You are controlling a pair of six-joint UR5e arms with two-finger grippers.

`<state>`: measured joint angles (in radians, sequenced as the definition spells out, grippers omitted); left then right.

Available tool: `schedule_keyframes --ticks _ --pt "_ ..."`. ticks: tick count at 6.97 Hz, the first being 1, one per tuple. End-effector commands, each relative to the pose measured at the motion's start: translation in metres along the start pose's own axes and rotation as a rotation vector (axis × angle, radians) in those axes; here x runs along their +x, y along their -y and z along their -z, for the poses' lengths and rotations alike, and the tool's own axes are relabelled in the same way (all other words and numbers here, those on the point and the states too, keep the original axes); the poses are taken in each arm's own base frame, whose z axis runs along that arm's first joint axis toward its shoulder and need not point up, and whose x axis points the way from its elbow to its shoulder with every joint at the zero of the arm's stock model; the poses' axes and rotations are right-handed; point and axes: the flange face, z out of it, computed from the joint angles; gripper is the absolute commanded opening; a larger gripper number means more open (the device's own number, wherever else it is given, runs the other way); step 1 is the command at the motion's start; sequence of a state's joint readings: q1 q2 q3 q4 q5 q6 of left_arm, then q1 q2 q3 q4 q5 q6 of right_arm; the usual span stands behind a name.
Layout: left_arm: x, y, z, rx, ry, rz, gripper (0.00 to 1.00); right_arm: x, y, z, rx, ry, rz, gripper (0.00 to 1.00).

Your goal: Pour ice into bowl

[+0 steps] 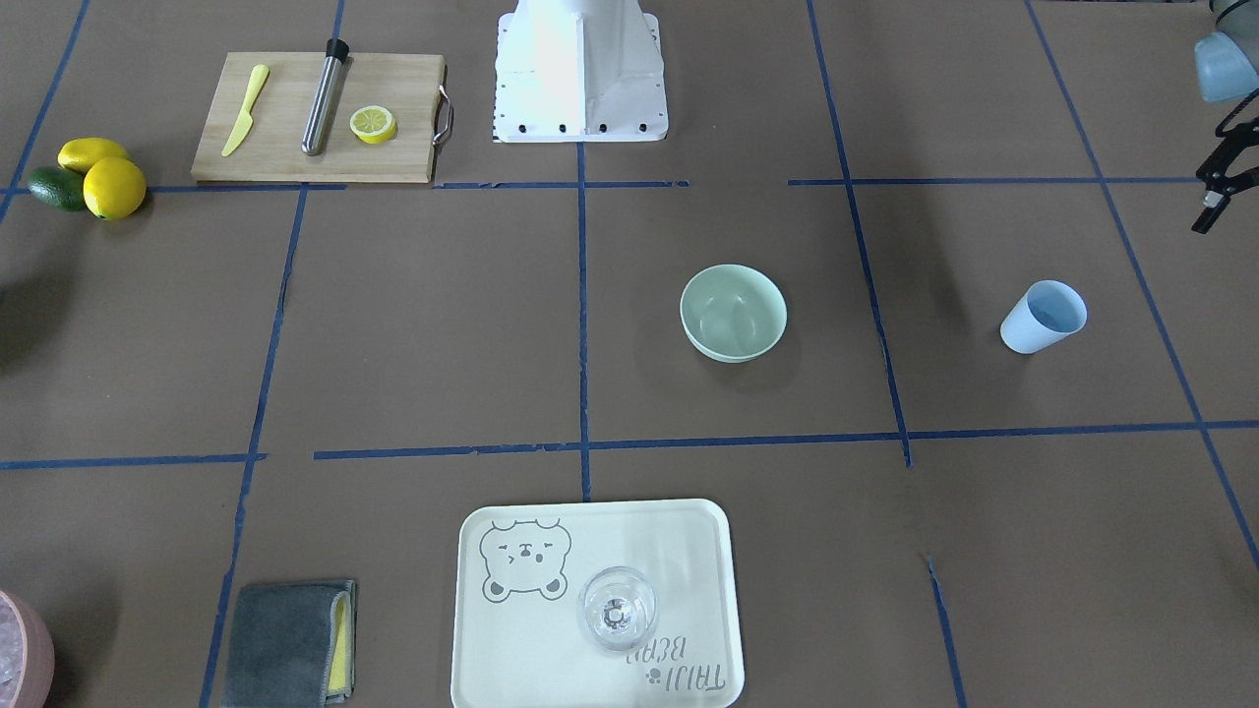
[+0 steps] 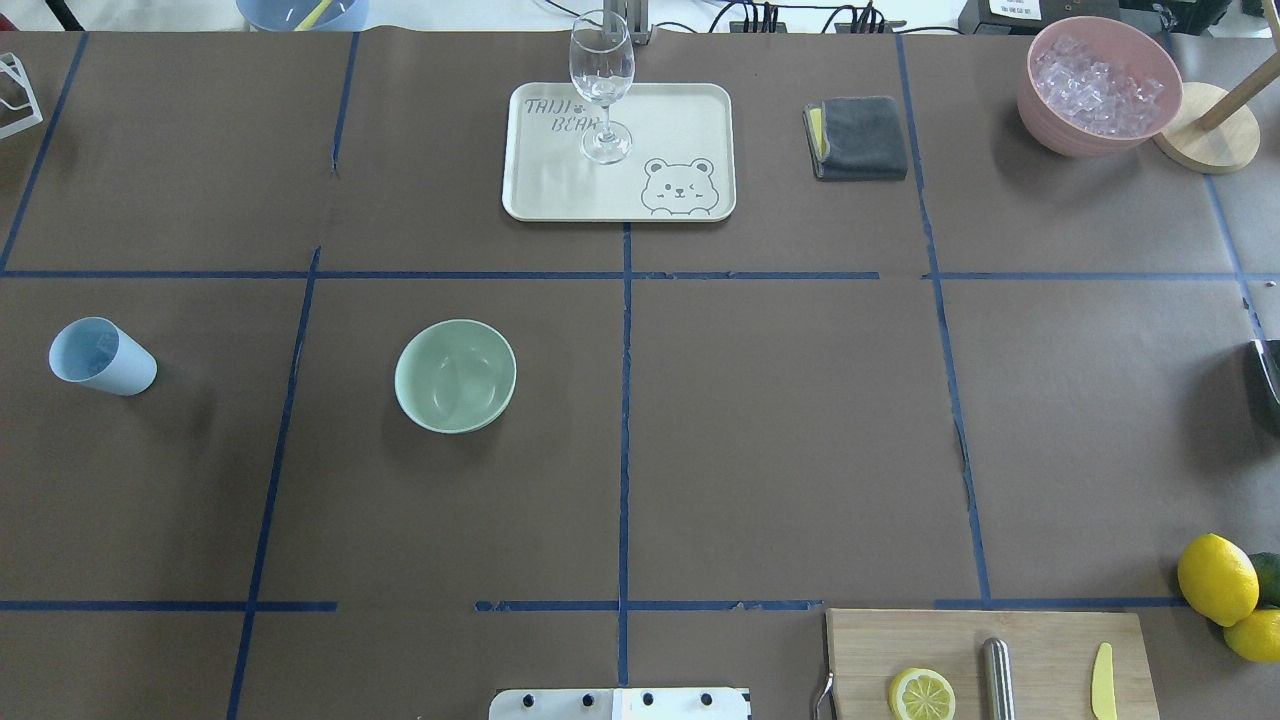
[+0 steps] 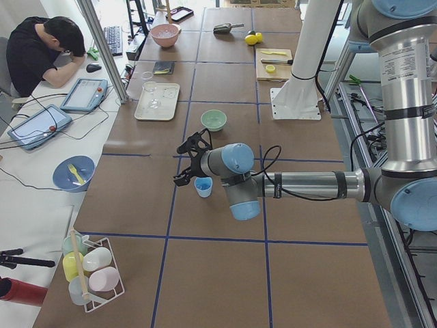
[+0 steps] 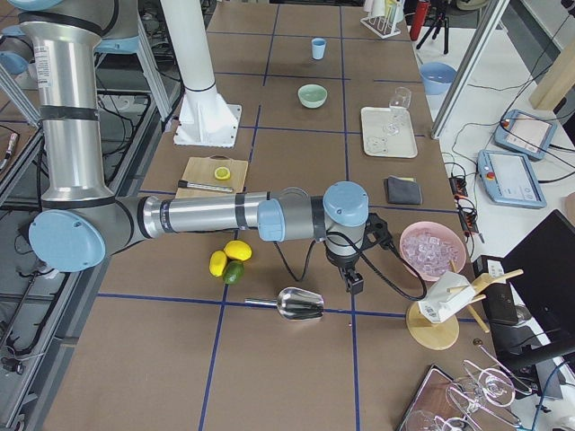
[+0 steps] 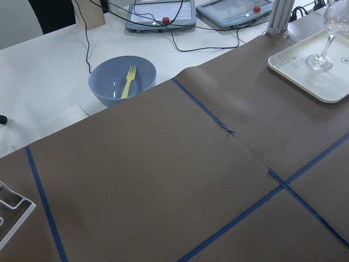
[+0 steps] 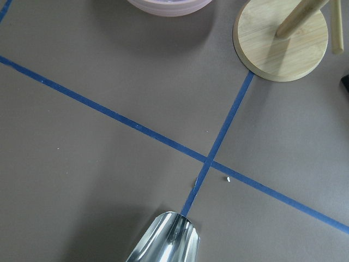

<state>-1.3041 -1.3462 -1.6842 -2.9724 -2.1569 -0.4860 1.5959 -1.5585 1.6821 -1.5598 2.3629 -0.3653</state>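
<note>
Crossing brown table [image 2: 760,420], blue tape [image 2: 625,420], mint bowl [image 2: 455,375]

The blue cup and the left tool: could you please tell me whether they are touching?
Apart. The front-facing view shows bare table between the left tool and the blue cup.

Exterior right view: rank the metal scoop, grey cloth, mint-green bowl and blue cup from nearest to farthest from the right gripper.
Measured from the right gripper:
1. metal scoop, lying on the table close by, on the camera's side.
2. grey cloth, beyond the gripper, toward the operators' edge.
3. mint-green bowl, well farther along the table.
4. blue cup, near the far end.
</note>
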Motion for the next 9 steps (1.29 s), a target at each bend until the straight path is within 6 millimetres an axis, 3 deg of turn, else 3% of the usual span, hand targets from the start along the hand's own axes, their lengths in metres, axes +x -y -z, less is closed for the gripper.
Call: schedule_keyframes --ticks 1,2,3,4,6,9 --pt "0.033 -0.042 -0.007 0.079 0.029 0.077 1.0 -0.001 -0.013 -0.003 -0.006 0.006 -0.011 1.0" --pt "0.042 -0.069 0.001 0.12 0.061 0.064 1.0 -0.001 -0.014 -0.003 -0.007 0.005 -0.012 1.0" --pt "0.048 -0.077 -0.003 0.135 0.084 0.076 1.0 -0.001 -0.018 -0.005 -0.011 0.007 -0.016 1.0" --pt "0.061 -0.083 -0.018 0.155 0.11 0.113 1.0 -0.001 -0.019 -0.006 -0.012 0.007 -0.017 1.0" --pt "0.113 -0.115 -0.056 0.205 0.154 0.235 1.0 0.0 -0.02 -0.007 -0.015 0.007 -0.02 1.0" --pt "0.129 -0.158 -0.073 0.27 0.27 0.272 1.0 0.001 -0.019 -0.007 -0.015 0.005 -0.026 1.0"
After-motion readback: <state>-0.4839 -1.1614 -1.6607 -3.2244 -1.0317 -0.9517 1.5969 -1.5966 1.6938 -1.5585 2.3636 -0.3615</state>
